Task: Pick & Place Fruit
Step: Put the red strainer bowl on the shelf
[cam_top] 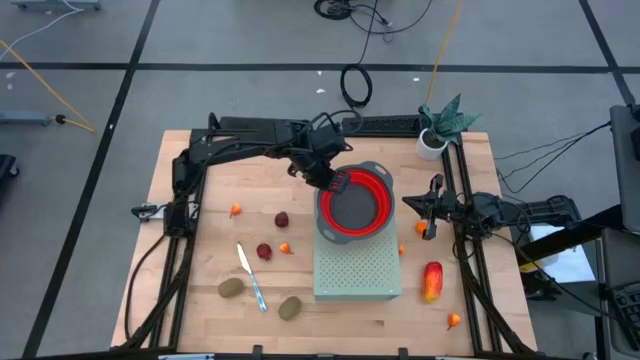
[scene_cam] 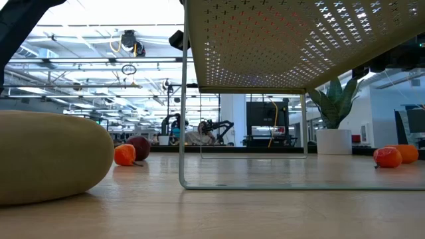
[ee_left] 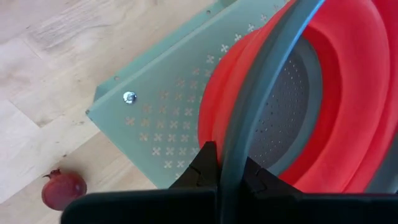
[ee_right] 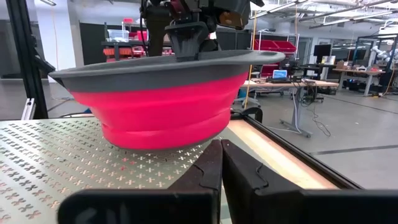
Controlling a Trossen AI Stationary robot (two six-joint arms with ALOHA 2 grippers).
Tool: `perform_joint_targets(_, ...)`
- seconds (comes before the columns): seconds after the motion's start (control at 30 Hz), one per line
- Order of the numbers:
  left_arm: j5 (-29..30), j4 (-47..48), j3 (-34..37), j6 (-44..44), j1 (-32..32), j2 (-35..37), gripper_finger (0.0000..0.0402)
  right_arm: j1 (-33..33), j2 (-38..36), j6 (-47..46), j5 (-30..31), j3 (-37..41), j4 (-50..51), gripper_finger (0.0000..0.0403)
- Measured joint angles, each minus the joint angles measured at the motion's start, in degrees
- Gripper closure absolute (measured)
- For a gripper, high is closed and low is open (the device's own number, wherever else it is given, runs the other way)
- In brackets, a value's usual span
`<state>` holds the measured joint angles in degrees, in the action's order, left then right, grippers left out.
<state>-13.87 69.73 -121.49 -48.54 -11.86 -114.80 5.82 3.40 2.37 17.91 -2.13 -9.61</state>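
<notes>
From the high view, the left tool point(cam_top: 336, 182) is pinching the grey rim of the red bowl point(cam_top: 372, 216), which is sitting on a pale green rack point(cam_top: 358, 270) in the middle of the worktop point(cam_top: 200, 320). The right tool point(cam_top: 422, 204) is waiting near the right edge of the rack, with its fingers pressed together and nothing in them. The fruit is lying all around on the wood. The long red-orange fruit point(cam_top: 432, 281) is lying right of the rack. Two brown-green ovals point(cam_top: 232, 288) are lying near the front, with a knife point(cam_top: 250, 277) between them. Two dark red balls point(cam_top: 283, 219) are sitting left of the rack, and tiny orange balls point(cam_top: 235, 209) are scattered about.

The low view is looking under the rack. One oval point(scene_cam: 46, 156) is filling the left side, and small orange balls are sitting far off on both sides.

In the left wrist view, the fingers point(ee_left: 205, 165) are clamping on the bowl's rim, and one dark red ball point(ee_left: 63, 190) is lying beside the rack.

In the right wrist view, the bowl is standing on the rack just ahead of the closed fingers point(ee_right: 208, 167).

The fruit looks light and a bit soft. I think the round ones are going to roll, so grabbing across the middle, gently, seems best.

No words can be read anywhere.
</notes>
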Motion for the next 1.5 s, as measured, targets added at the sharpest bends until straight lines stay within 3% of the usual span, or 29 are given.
perform_joint_targets(1.2,-2.6,-1.7,0.1,3.4,-1.4,-2.2,0.0396,0.0,0.0,-0.1,0.0,0.0,0.1,0.0403)
perform_joint_targets(1.5,-2.3,-3.5,0.0,4.0,-1.4,-1.7,0.0340,0.0,0.0,0.0,0.0,0.0,0.1,0.0403)
